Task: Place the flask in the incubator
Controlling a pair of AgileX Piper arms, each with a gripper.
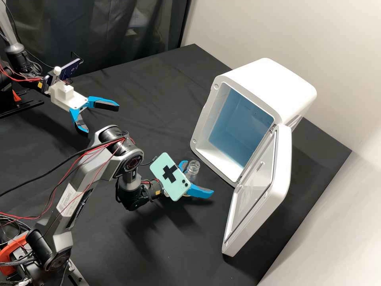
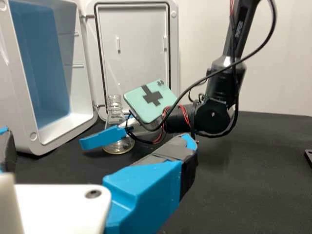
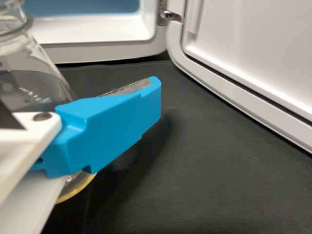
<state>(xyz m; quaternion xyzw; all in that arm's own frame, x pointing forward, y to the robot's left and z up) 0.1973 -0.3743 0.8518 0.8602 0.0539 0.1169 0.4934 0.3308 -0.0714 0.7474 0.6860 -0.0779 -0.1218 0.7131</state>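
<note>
At frame centre, just before the open incubator [image 1: 270,83], the flask [image 1: 193,166] stood on the bench [image 1: 158,91] between the parted fingers of the right gripper [image 1: 195,178], seemingly lined up for a grasp. Upper left, the left gripper [image 1: 101,118] hung clear, fingers apart.

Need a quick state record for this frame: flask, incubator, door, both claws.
incubator: white box incubator, blue interior, on the black bench
door: white door, swung open
flask: clear glass conical flask, upright on the bench just outside the incubator's opening
right claw: open, blue fingers on either side of the flask
left claw: open, holding nothing, well away from the flask
</note>
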